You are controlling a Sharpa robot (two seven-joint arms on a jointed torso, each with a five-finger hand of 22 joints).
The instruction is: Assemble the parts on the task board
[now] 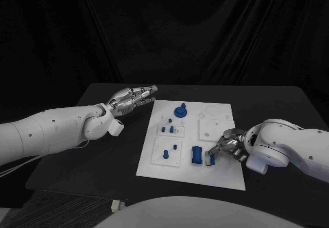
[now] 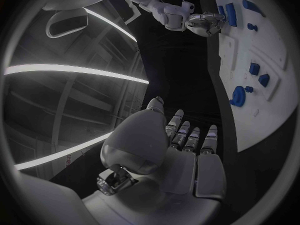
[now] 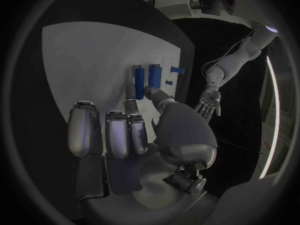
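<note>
left hand (image 1: 131, 99): fingers spread, empty, off board | right hand (image 1: 229, 147): thumb touching blue part (image 1: 197, 155), grip unclear

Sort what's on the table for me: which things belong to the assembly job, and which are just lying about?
Job:
- task board
- blue gear-like part
- small blue parts
- blue peg
- two tall blue parts, by the right hand

Lying about:
- small white object at the table's near edge; I cannot tell what it is
- left hand is beside the board, holding nothing
</note>
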